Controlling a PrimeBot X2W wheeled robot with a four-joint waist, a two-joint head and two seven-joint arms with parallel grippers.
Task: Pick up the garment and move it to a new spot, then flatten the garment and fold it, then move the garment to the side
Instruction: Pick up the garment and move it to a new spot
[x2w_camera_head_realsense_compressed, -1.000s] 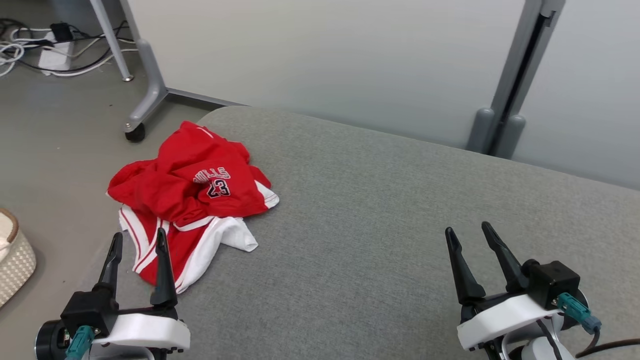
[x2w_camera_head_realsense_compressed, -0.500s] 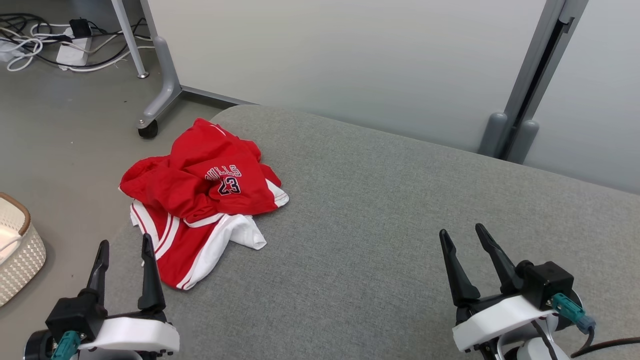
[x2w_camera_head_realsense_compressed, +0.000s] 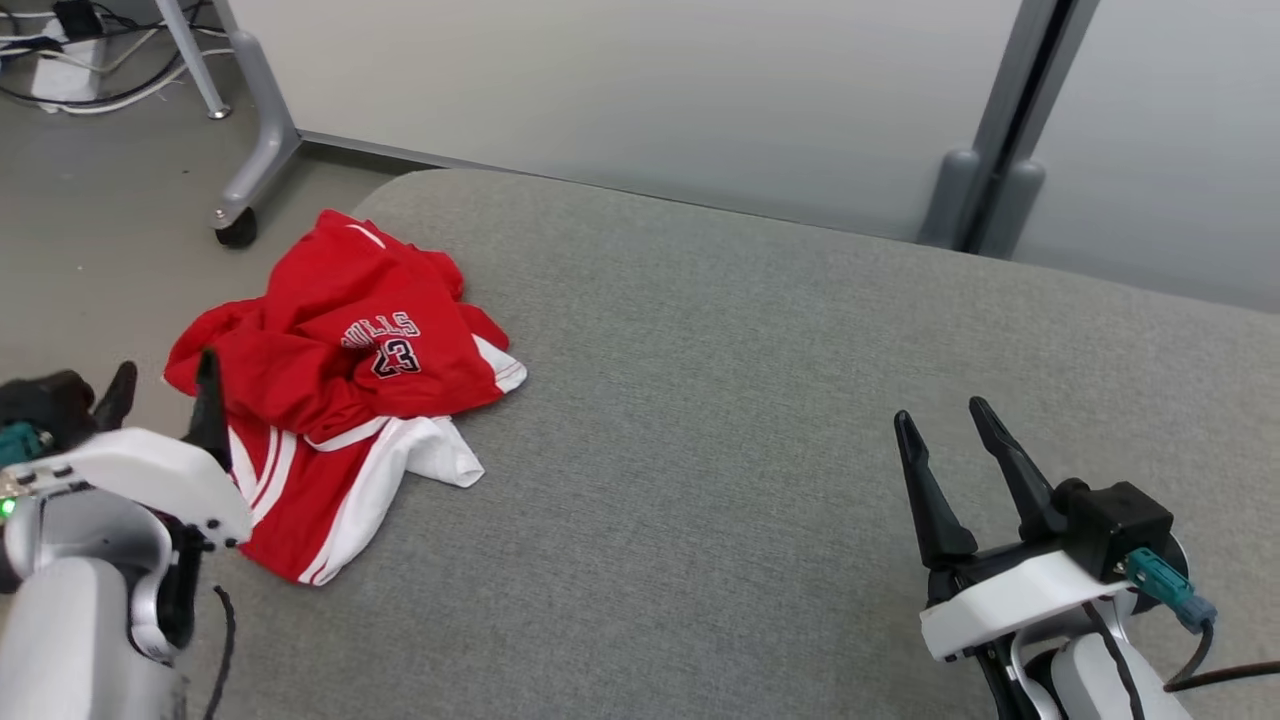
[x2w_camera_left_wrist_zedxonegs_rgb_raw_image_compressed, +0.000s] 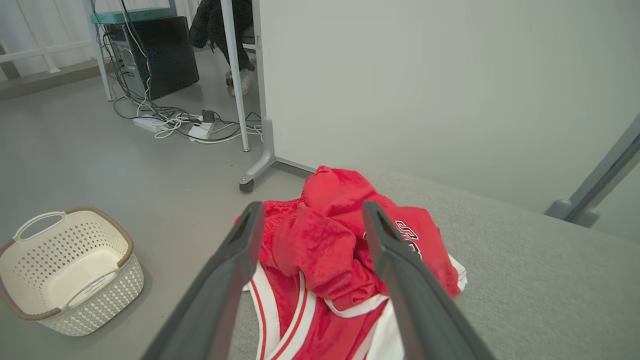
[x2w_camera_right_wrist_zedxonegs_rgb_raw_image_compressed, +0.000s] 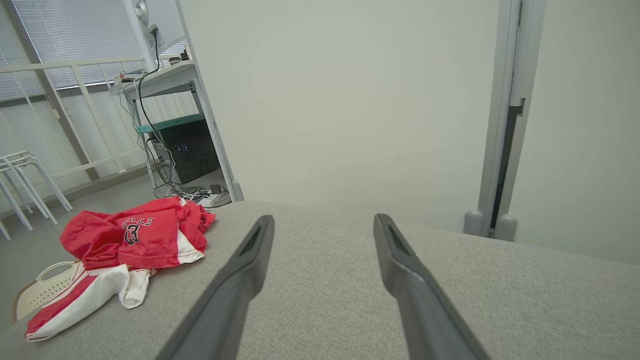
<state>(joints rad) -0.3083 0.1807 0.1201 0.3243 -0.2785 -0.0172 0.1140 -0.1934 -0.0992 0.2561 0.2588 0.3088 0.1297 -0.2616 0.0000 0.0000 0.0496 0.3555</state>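
Two grippers in shot and both are spread wide open. Left gripper sits at the left edge of the head view, its dark fingers pointing up and away, the inner one overlapping the near-left edge of the garment from that angle. Can't tell if it's actually touching the cloth or just hanging over it. From the left wrist camera the two fingers frame the red heap, with the bunched-up bit sitting right between them further out.

Garment is a red jersey with white trim and stripes, "23" and a line of lettering showing on the top fold. It's crumpled in a pile on the grey padded surface, over at the left side near the rounded far corner, with its left part right at the edge. A white flap sticks out toward the middle of the pad.

Right gripper is at the lower right, well apart from the garment, fingers pointing up over plain grey fabric.

Off the pad on the floor to the left: a white woven-look basket with a brown rim, a grey frame leg on a caster just beyond the jersey, and a tangle of cables further back by a black computer tower
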